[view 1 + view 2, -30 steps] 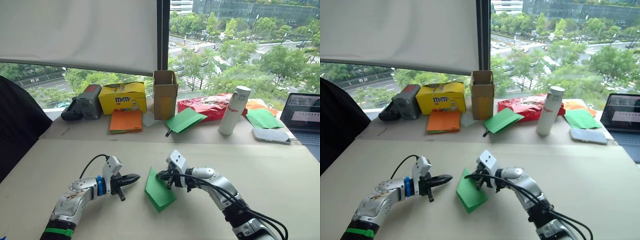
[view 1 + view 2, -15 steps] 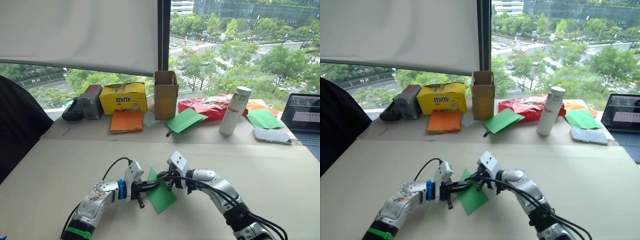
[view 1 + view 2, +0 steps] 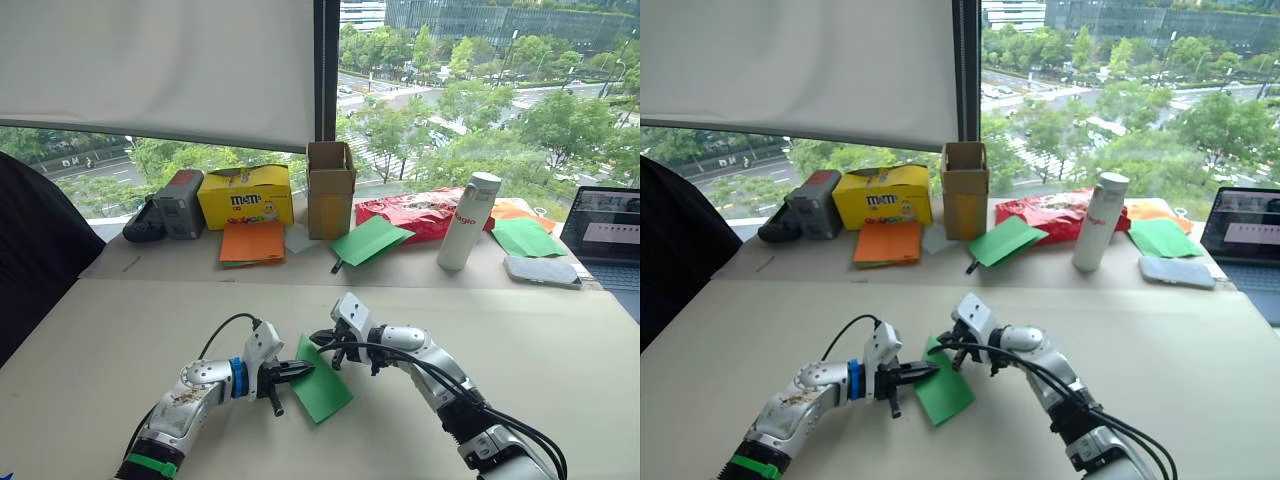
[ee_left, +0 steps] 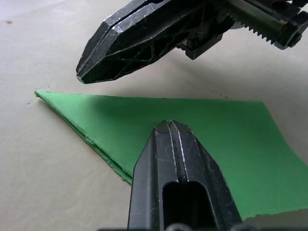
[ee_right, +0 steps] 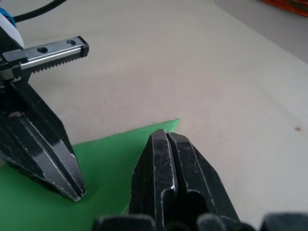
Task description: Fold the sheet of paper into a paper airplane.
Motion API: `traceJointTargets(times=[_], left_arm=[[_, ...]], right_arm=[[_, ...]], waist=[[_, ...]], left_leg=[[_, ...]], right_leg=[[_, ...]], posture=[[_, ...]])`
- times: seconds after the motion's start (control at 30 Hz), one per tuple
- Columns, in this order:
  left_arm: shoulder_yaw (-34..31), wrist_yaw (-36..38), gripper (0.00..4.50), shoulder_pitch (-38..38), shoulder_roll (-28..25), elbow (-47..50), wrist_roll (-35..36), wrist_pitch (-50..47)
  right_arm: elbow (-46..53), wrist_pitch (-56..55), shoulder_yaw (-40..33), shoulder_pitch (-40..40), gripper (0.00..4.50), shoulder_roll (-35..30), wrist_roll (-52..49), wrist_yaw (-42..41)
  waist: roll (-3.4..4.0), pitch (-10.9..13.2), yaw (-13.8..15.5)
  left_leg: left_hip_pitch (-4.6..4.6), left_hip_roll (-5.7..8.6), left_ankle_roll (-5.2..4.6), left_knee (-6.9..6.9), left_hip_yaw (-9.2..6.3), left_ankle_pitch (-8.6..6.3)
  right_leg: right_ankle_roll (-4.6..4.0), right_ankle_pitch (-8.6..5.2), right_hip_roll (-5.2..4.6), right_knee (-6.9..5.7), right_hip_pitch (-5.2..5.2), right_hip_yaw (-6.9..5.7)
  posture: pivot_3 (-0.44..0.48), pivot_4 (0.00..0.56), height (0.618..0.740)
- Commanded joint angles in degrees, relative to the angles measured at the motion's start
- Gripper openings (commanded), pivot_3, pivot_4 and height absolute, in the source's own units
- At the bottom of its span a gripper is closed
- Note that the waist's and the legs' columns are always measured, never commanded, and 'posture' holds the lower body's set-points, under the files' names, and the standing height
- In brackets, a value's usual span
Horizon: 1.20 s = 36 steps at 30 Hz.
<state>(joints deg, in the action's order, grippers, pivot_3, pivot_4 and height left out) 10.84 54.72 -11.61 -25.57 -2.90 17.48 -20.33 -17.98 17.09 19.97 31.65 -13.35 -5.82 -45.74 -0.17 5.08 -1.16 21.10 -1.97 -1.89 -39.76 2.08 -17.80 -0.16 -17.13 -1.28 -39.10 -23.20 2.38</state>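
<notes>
Both end effectors meet over the folded green sheet of paper near the middle of the beige table. The left end effector reaches in from 9 o'clock with its fingers pressed together, the tip resting on the sheet's middle; whether it pinches the paper cannot be told. The right end effector comes in from 3 o'clock, fingers also pressed together, its tip just at the sheet's far pointed corner. The paper lies flat, layered, a wedge narrowing toward 12 o'clock. Along the far edge of the table, from 10 to 2 o'clock, stand a yellow candy box, a brown cardboard box, a red snack bag, a white bottle, orange paper sheets, another green folded sheet and a laptop.
</notes>
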Motion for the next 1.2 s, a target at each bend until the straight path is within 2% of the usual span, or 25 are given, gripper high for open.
traceJointTargets(times=[0.03, 0.23, 0.37, 0.77, 1.2], left_arm=[[-0.6, -0.6, 0.01, 1.8, -1.6, -0.7, -1.0, -1.4], [-0.8, -0.7, 0.01, 1.7, -1.8, -0.9, -1.0, -1.5], [-0.9, -0.7, 0.01, 1.4, -2.1, -1.1, -0.9, -1.4], [-0.4, 0.9, 0.01, -0.2, -2.8, -2.7, -1.2, -0.8], [0.2, 2.7, 0.01, -2.4, -3.1, -5.4, -1.8, -0.1]], right_arm=[[-3.7, -4.2, -1.0, 2.5, 0.0, 1.2, 0.2, -1.4], [-7.5, -5.2, -1.7, 3.5, 0.0, 3.3, 0.2, -2.2], [-7.8, -6.0, 0.1, 1.8, 0.0, 2.3, 2.6, -2.8], [4.6, -6.1, 2.5, -6.8, 0.0, -4.7, 4.0, -8.3], [13.1, -5.0, 3.3, -11.2, 0.0, -7.7, 4.1, -9.3]], waist=[[0.0, 0.0, 0.0], [0.01, 0.0, -0.2], [0.03, 0.0, -0.4], [0.05, 0.0, -0.2], [-0.01, 0.0, -0.1]], left_leg=[[-0.01, 0.0, 0.0, 0.0, 0.0, 0.0], [0.0, -0.03, 0.0, 0.01, 0.0, 0.0], [-0.01, -0.06, 0.0, 0.0, 0.0, 0.0], [-0.01, -0.04, 0.0, 0.01, 0.0, 0.0], [-0.02, -0.03, 0.0, 0.0, 0.02, 0.0]], right_leg=[[0.0, 0.0, -0.02, -0.01, -0.01, 0.0], [-0.01, 0.0, -0.06, -0.06, -0.02, 0.01], [-0.01, 0.0, -0.08, -0.09, -0.01, 0.01], [0.01, -0.01, -0.05, -0.07, 0.04, 0.0], [0.03, -0.03, 0.01, -0.04, 0.05, 0.02]], posture=[[0.0, 0.15, 0.656], [0.0, 0.15, 0.656], [0.0, 0.15, 0.656], [0.0, 0.15, 0.656], [0.0, 0.15, 0.656]])
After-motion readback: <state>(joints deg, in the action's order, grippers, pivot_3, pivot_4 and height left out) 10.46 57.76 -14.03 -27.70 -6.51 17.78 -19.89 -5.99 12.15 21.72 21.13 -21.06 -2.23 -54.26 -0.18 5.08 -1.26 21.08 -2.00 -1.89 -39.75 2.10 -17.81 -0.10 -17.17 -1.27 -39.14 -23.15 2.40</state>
